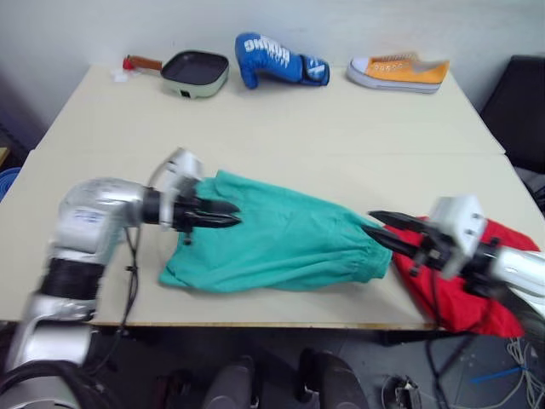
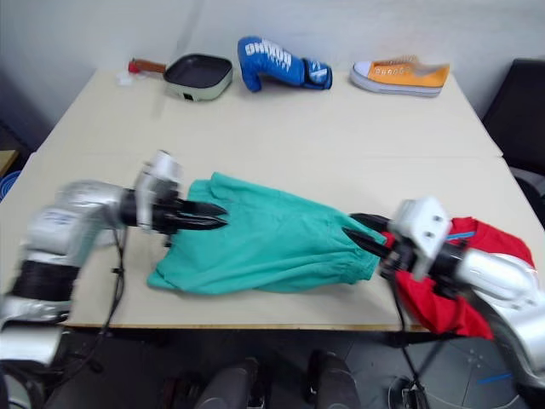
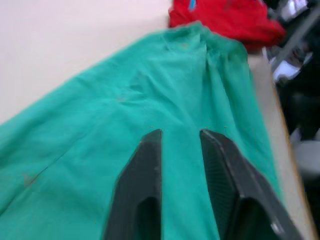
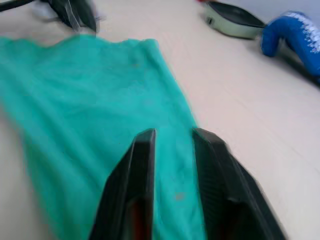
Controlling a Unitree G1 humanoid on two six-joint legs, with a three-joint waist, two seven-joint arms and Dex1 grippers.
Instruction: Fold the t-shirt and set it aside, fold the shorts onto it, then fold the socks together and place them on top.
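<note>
Head views. The shorts [image 1: 277, 234] lie spread on the table [image 1: 281, 128] between the two grippers. The left gripper [image 1: 228, 214] points over their leg-end edge, fingers apart by a narrow gap, holding nothing. The right gripper [image 1: 375, 227] points at the gathered waistband from the opposite side, fingers parted, tips just beside the cloth. The t-shirt [image 1: 464, 285] lies folded under and behind the right gripper, at the table's near right corner, touching the waistband end of the shorts. Well beyond both grippers, along the far edge, stand a pan [image 1: 196, 72], a boxing glove [image 1: 277, 60] and a shoe [image 1: 398, 72].

Left wrist view. The left gripper's fingers [image 3: 140, 195] stand apart over the shorts [image 3: 150, 105], green cloth showing in the gap; whether they touch it cannot be told. Ahead of the tips, past the waistband, lies the t-shirt [image 3: 225, 17].

Right wrist view. The right gripper's fingers [image 4: 135, 195] stand apart above the shorts [image 4: 90, 110], clamped on nothing. Ahead of the tips, past the far edge of the shorts, is the left gripper [image 4: 75, 12]; off to one side are the pan [image 4: 232, 20] and boxing glove [image 4: 292, 40].
</note>
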